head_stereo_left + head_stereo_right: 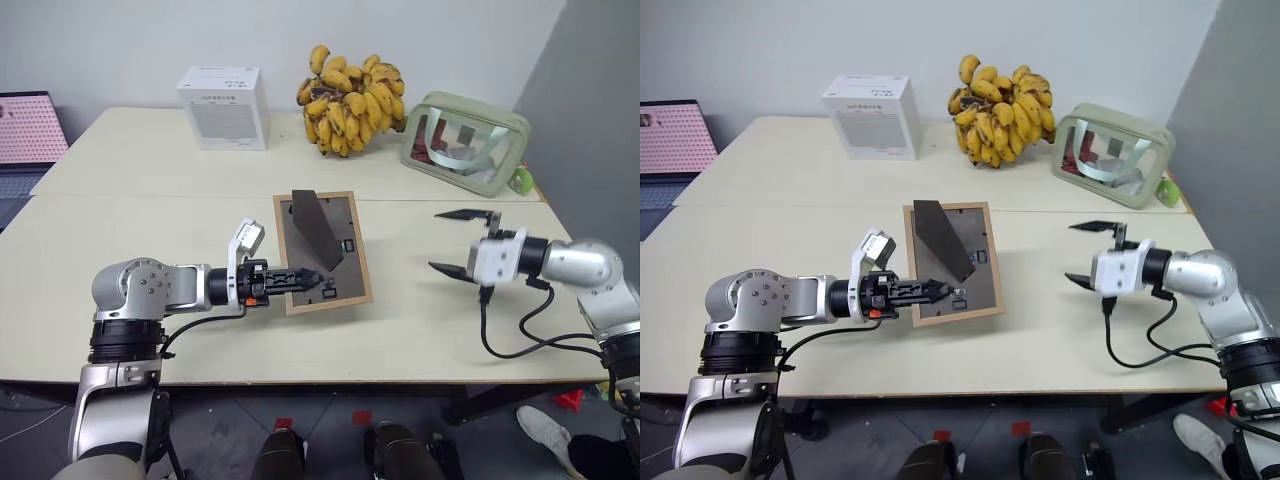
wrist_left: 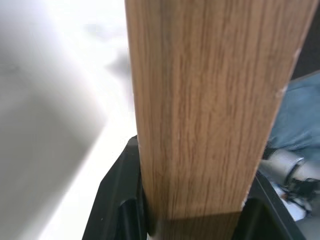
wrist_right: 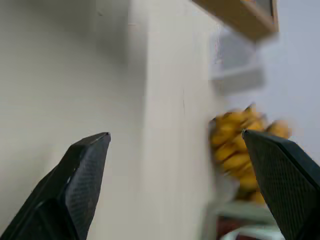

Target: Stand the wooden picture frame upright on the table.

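Wooden picture frame point(image 1: 322, 252) held back-up above mid table point(image 1: 150, 215), stand flap raised. Left gripper point(image 1: 303, 278) pinches frame's near-left edge, likely to tip it up. Right gripper point(image 1: 462, 242) spread wide, apart, probably ready to steady.

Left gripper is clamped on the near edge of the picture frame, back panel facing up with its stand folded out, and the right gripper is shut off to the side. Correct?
Not quite: the right gripper is open, its fingers spread wide with nothing between them, as the right wrist view and left eye view show. The rest holds: the left gripper is clamped on the picture frame, back panel up, stand folded out.
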Tool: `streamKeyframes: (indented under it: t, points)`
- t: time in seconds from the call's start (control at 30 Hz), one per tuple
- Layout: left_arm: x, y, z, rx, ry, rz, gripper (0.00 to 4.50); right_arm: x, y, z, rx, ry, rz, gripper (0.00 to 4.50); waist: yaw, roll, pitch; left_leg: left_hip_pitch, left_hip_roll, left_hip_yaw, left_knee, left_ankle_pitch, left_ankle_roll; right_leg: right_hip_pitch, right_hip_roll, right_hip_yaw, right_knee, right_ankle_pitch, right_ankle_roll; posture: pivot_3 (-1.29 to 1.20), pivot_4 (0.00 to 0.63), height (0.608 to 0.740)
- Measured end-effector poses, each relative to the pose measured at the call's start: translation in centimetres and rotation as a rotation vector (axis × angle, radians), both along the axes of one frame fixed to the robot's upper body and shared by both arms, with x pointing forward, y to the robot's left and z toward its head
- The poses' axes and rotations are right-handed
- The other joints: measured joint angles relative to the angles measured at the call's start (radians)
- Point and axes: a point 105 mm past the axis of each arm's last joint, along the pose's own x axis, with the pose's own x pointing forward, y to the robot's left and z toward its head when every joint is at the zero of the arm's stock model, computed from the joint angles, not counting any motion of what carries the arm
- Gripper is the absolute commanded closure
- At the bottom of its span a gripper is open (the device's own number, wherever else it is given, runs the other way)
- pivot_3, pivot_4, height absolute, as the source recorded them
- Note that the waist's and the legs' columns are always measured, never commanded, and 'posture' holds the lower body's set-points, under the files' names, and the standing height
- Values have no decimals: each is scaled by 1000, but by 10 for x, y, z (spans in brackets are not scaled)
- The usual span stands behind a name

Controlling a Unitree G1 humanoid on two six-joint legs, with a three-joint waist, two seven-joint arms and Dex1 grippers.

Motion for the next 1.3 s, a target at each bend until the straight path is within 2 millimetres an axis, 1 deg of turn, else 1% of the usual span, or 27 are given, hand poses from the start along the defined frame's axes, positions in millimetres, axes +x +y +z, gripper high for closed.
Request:
streamKeyframes:
  t: [0.03, 0.1, 0.17, 0.2, 0.27, 0.4, 0.47, 0.5, 0.53, 0.57, 0.6, 0.8, 0.83, 0.9, 0.93, 0.97, 1.07, 1.1, 1.17, 1.2, 1.23, 1.3]
  points:
    - [-2, -3, 2, -12, 7, -20, 3215, 2, 10, 1, -7, -74, 58, 48, -9, 0, 0, 1, 0, -1, -1, 1, -2, 0, 1, 0, 1, 0, 0, 0, 150, 740]
    - [-4, -3, 4, -23, 19, -28, 3215, 4, 24, 6, -11, -167, 127, 48, -17, 0, 0, 4, 0, -3, -2, 3, -4, 1, 1, -1, 3, 0, -1, 0, 150, 740]
    - [-4, -4, 4, -38, 33, -35, 3215, 10, 38, 13, 10, -233, 156, 48, -19, 0, 0, 5, 1, -5, -3, 4, -6, 2, 2, -1, 4, 1, -3, 0, 150, 740]
    - [-6, -6, 4, -42, 41, -48, 3215, 13, 49, 16, 18, -273, 182, 48, -18, 0, 0, 5, 1, -5, -3, 5, -6, 2, 2, -1, 4, 1, -3, 0, 150, 740]
    - [-8, -6, 5, -41, 47, -61, 3215, 17, 57, 23, 54, -333, 196, 48, -15, 0, 0, 5, 0, -5, -3, 5, -6, 2, 1, -1, 4, 1, -3, 0, 150, 740]
    - [-11, -10, 2, -24, 61, -77, 3215, 13, 73, 42, 111, -436, 282, 48, -9, 0, 0, 5, -1, -4, -3, 5, -6, 4, 0, -1, 1, 1, -3, 0, 150, 740]
    - [-11, -10, 2, -23, 66, -73, 3215, 9, 78, 41, 118, -440, 322, 48, -3, 0, 0, 5, -1, -4, -3, 5, -6, 5, 0, -1, 1, 1, -3, 0, 150, 740]
    - [-11, -10, 2, -25, 70, -73, 3215, 7, 79, 39, 120, -438, 337, 409, 1, 0, 0, 5, -1, -4, -3, 5, -6, 4, 0, -1, 1, 1, -3, 0, 150, 740]
    - [-11, -10, 2, -29, 75, -72, 3215, 6, 80, 35, 118, -432, 351, 424, 4, 0, 0, 5, -1, -4, -3, 5, -6, 4, 0, -1, 1, 1, -3, 0, 150, 740]
    - [-11, -10, 2, -27, 77, -70, 3215, 5, 81, 32, 115, -424, 364, 805, 8, 0, 0, 5, -1, -4, -3, 5, -6, 4, 0, -1, 1, 1, -3, 0, 150, 740]
    - [-11, -10, 1, -25, 78, -70, 3215, 5, 82, 31, 106, -419, 372, 994, 8, 0, 0, 5, -1, -4, -3, 5, -6, 4, 0, -1, 1, 1, -3, 0, 150, 740]
    - [-15, -12, 5, -36, 68, -88, 3215, 10, 81, 35, 76, -440, 382, 2260, 9, 0, 0, 5, -1, -4, -3, 5, -5, 5, 0, -1, 1, 1, -3, 0, 150, 740]
    - [-15, -12, 5, -30, 64, -89, 3215, 11, 81, 35, 74, -438, 381, 2360, 9, 0, 0, 5, -1, -4, -3, 5, -5, 5, 0, -1, 1, 1, -3, 0, 150, 740]
    - [-17, -12, 4, -31, 61, -93, 2510, 11, 80, 33, 73, -431, 383, 2857, 9, 0, 0, 5, -1, -4, -3, 5, -5, 5, 0, -1, 1, 1, -3, 0, 150, 740]
    - [-19, -12, 5, -39, 54, -99, 2306, 11, 80, 32, 67, -429, 387, 3079, 9, 0, 0, 5, -1, -4, -3, 5, -5, 5, 0, -1, 1, 1, -3, 0, 150, 740]
    - [-21, -13, 6, -39, 42, -104, 2121, 12, 78, 30, 52, -423, 388, 3185, 9, 0, 0, 5, -1, -4, -3, 5, -5, 5, 0, -1, 1, 1, -3, 0, 150, 740]
    - [-23, -12, 6, -33, 32, -107, 1502, 10, 74, 33, 66, -415, 389, 3229, 9, 0, 0, 5, -1, -4, -3, 6, -5, 5, 0, -1, 1, 1, -3, 0, 150, 740]
    - [-23, -11, 5, -32, 31, -99, 1250, 9, 72, 33, 67, -407, 394, 3229, 9, 0, 0, 5, -1, -4, -3, 6, -5, 5, 0, -2, 1, 1, -3, 0, 150, 740]
    - [-20, -7, 8, -46, 24, -74, 912, 6, 68, 35, 77, -389, 400, 3229, 9, 0, 0, 5, -1, -4, -3, 6, -5, 6, 0, -2, 1, 1, -3, 0, 150, 740]
    - [-18, -4, 10, -55, 20, -56, 685, 5, 65, 36, 78, -379, 406, 3229, 9, 0, 0, 5, -1, -4, -3, 6, -4, 6, 0, -2, 1, 1, -3, 0, 150, 740]
    - [-17, -1, 12, -56, 14, -42, 553, 2, 64, 36, 83, -367, 416, 3229, 8, 0, 0, 5, -1, -4, -3, 6, -4, 6, 0, -2, 1, 1, -3, 0, 150, 740]
    - [-14, 11, 18, -48, -10, 5, 169, -2, 61, 37, 101, -330, 431, 3229, 5, 0, 0, 6, -1, -4, -3, 6, -4, 6, 0, -1, 1, 1, -3, 0, 150, 740]
